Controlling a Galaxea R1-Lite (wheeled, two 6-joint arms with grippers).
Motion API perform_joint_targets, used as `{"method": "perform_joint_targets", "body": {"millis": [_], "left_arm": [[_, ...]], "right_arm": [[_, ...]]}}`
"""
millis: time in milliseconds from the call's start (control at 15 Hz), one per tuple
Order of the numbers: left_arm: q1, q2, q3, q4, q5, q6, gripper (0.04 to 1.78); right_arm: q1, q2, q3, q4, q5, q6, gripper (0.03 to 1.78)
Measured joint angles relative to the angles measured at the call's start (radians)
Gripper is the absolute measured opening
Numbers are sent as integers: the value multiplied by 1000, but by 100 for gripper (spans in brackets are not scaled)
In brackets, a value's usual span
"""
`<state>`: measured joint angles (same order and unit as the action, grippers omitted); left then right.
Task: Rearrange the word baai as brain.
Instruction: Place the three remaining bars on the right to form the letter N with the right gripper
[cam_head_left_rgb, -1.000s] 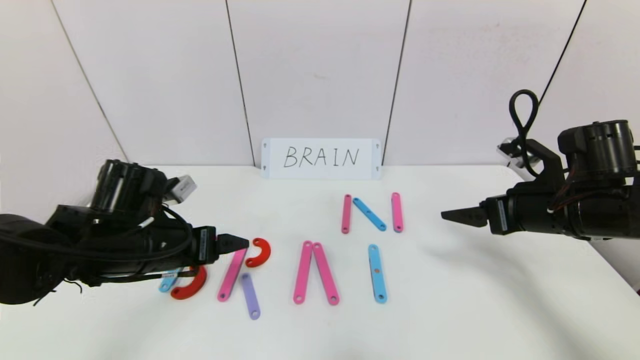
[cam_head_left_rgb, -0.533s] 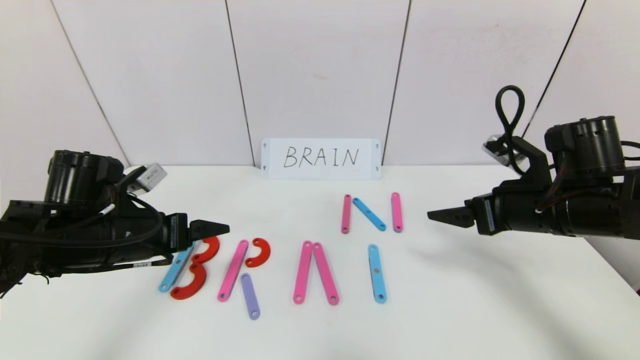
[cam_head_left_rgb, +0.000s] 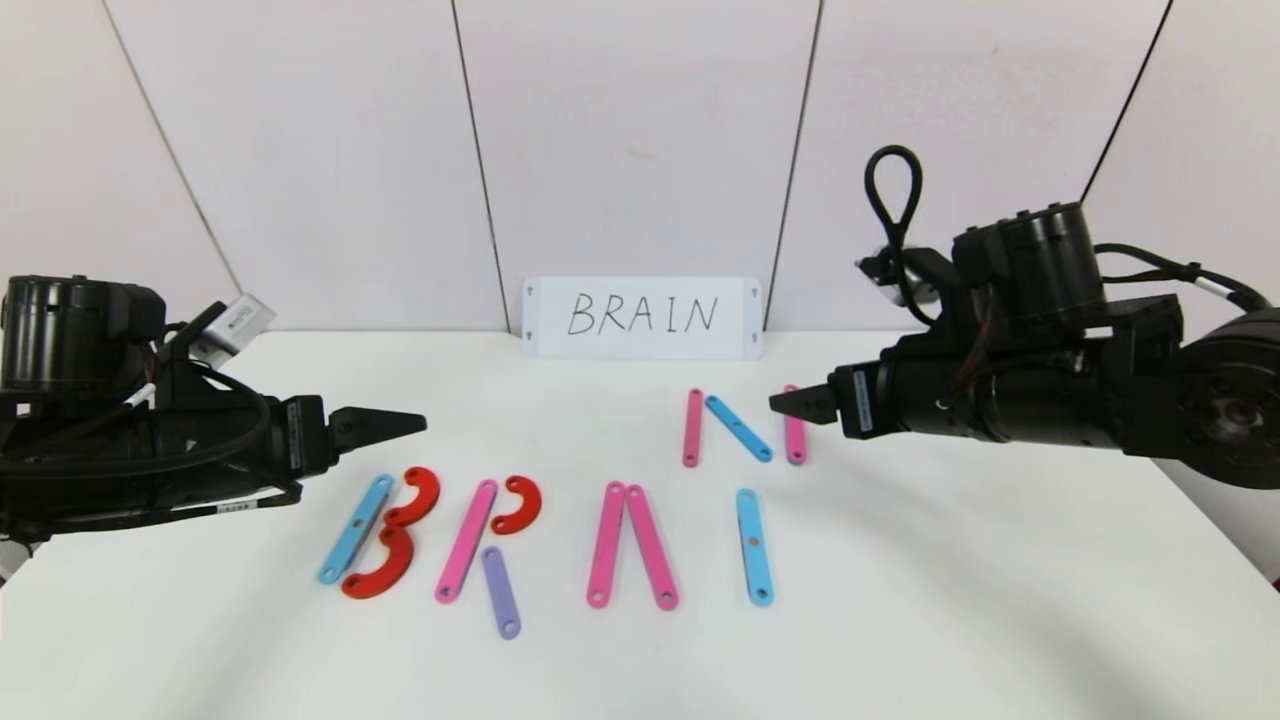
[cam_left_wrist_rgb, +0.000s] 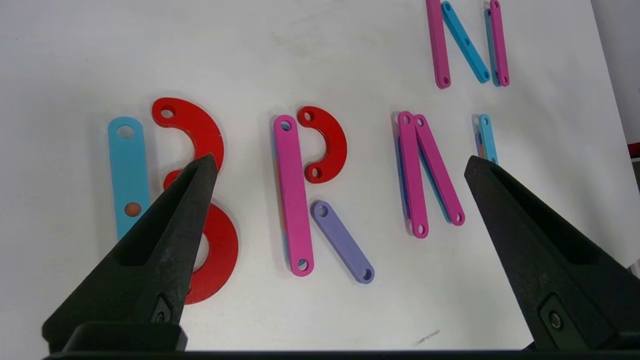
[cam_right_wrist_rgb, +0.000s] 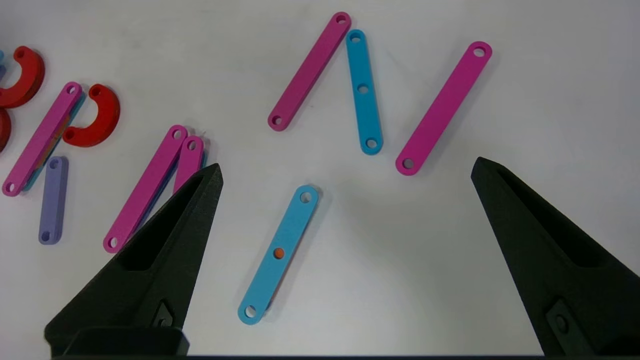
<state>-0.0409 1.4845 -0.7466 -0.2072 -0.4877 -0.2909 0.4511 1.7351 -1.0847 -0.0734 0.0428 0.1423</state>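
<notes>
While both wide-open, empty end effectors hover, right end effector (cam_head_left_rgb: 795, 404) is over the N (cam_head_left_rgb: 742, 427); next, place N right of blue I bar (cam_head_left_rgb: 754, 546).

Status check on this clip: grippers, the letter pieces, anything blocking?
Left gripper open, empty, above the B. Right gripper open, empty, over the N, which sits behind the row. B, R, A, I laid out. Nothing blocking.

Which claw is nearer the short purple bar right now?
Left. The left claw hangs open above the table behind the B, a little to the left of the purple bar. The right claw, also open, hovers over the N pieces, far off to the bar's right.
</notes>
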Motion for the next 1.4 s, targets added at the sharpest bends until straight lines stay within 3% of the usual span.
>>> {"method": "perform_joint_targets", "body": {"millis": [133, 400, 600, 1000, 1400], "left_arm": [[3, -9, 0, 0, 0, 0, 174], [3, -35, 1, 2, 1, -2, 174], [2, -41, 3, 2, 2, -1, 174], [3, -42, 7, 1, 3, 0, 174], [1, -37, 9, 1, 3, 0, 174]], "right_arm": [[42, 40, -32, 2, -50, 14, 174], [144, 151, -119, 3, -196, 67, 174], [184, 241, -196, 33, -261, 101, 174], [215, 404, -337, 63, -304, 165, 174], [206, 541, -467, 66, -310, 178, 174]]}}
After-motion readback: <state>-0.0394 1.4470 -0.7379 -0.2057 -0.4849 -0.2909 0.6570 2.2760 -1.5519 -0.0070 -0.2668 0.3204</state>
